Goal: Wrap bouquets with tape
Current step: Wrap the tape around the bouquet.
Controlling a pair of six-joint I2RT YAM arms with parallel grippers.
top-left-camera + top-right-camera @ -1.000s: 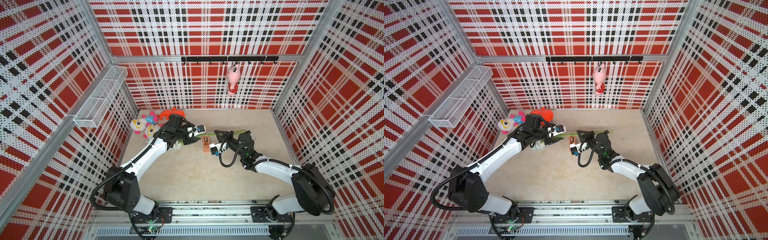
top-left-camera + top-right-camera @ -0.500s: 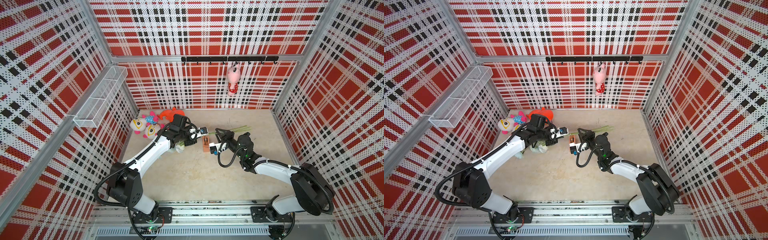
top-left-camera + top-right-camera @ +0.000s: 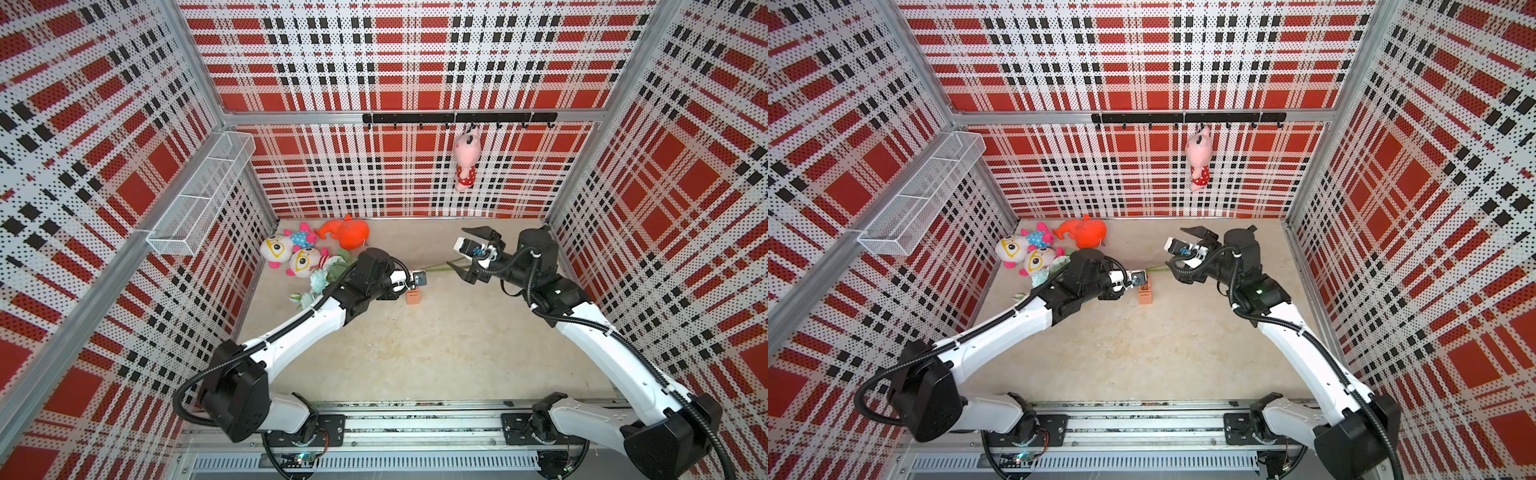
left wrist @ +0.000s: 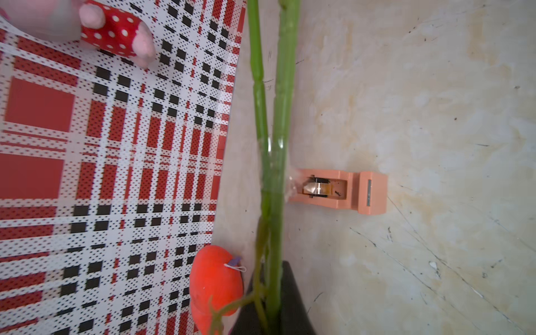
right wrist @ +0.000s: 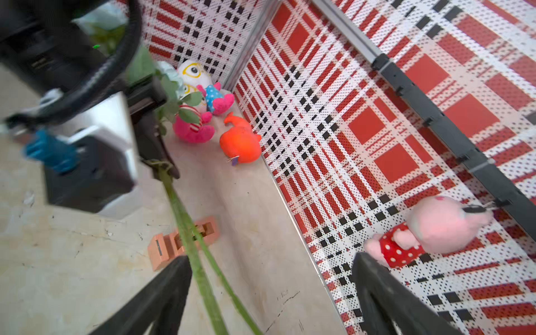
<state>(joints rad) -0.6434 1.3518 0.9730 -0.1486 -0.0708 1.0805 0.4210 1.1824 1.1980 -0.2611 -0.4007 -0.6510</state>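
Observation:
The bouquet lies at the back left, its pale blooms [image 3: 319,280] beside my left arm and its green stems [image 3: 440,270] running right. My left gripper [image 4: 274,293] is shut on the stems [image 4: 274,116] just above the orange-tan tape dispenser [image 3: 412,297]. In the left wrist view a clear band of tape wraps the stems and leads to the dispenser [image 4: 339,191]. My right gripper [image 3: 456,246] stands wide open round the stem ends. The stems [image 5: 188,237] pass beside one finger [image 5: 171,284], and nothing is gripped.
Several plush toys [image 3: 291,253] and an orange plush [image 3: 347,232] crowd the back left corner. A pink plush [image 3: 467,162] hangs from the black hook rail [image 3: 415,118]. A wire basket [image 3: 199,199] juts from the left wall.
My right gripper has opened, let go of the stems and drawn back to the right. My left gripper has closed on the stems.

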